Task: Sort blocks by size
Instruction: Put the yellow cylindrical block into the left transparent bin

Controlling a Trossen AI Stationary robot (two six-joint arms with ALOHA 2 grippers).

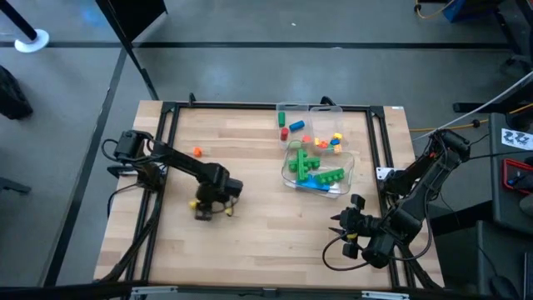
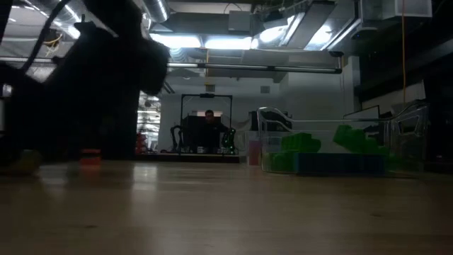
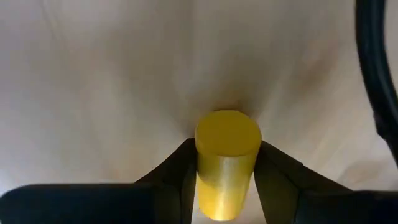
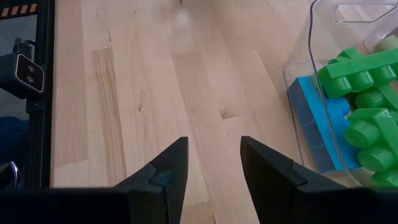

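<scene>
1. Starting with the wooden table (image 1: 250,242): in the high view we see it framed by a dark rail, with both arms over it, left arm at the left-centre, right arm at the near right corner.
2. The clear tray (image 1: 348,171) sits right of centre. We see green bars (image 1: 315,162) and a blue brick (image 1: 318,183) heaped in it from above; the right wrist view gives the same pile close up, green bars (image 4: 360,81) lying on the blue brick (image 4: 317,118) against the tray wall (image 4: 298,68).
3. The low view shows the tray (image 2: 396,134) side-on with green blocks (image 2: 354,138) over a blue one. It also shows a person (image 2: 209,127) seated beyond the table, which no other view has.
4. The left gripper (image 1: 206,207) is low over the table left of centre. Only its wrist view shows the grip: its fingers (image 3: 177,171) are closed against both sides of a yellow cylinder (image 3: 227,158) held just above the wood.
5. The right gripper (image 4: 211,168) hovers over bare wood, fingers parted with a moderate gap, nothing between them, tray just beside it.
6. Loose small blocks: a red one (image 1: 285,132), a green one (image 1: 281,117) and a blue one (image 1: 297,126) in the clear container beyond the green bars.
7. A lone orange block (image 1: 197,152) lies near the left arm; the low view shows it too (image 2: 90,156).
</scene>
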